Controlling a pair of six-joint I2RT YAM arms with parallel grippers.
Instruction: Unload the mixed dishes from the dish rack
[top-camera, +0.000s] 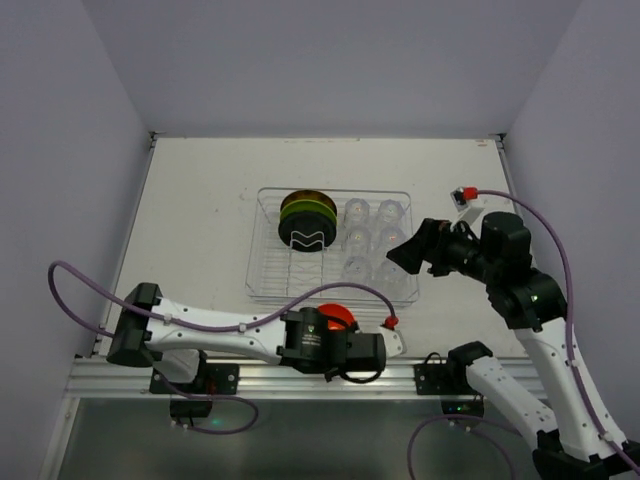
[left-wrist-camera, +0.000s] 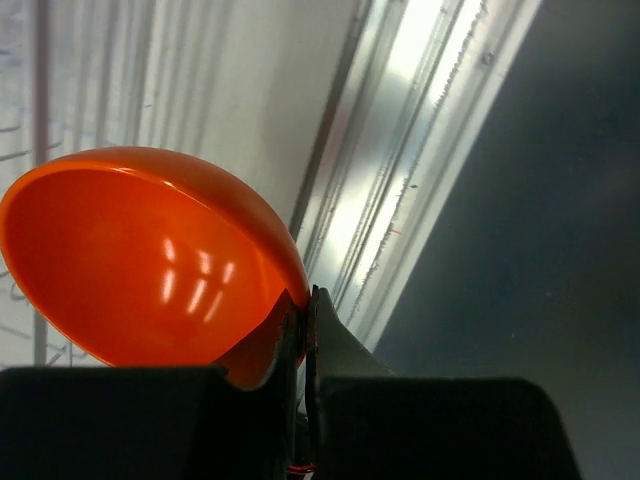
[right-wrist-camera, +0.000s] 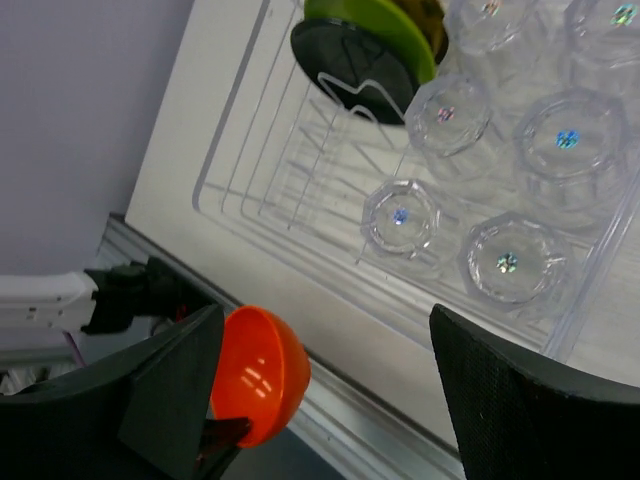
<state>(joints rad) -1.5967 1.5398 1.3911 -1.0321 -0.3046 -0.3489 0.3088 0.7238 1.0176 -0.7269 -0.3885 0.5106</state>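
The left gripper (left-wrist-camera: 305, 312) pinched a small glossy orange bowl (left-wrist-camera: 150, 260) by its rim, near the table's (top-camera: 200, 200) front edge. The right gripper (top-camera: 405, 252) hovered, spread wide, over the wire dish rack (top-camera: 330, 191).

**A:** anyone spot any writing, brand or numbers anywhere?

**B:** nope, no words or digits I can read. The white wavy squiggle (top-camera: 308, 236) in front of the dark face of the plate (top-camera: 296, 222) is just a bent wire of the dish rack (top-camera: 270, 281).
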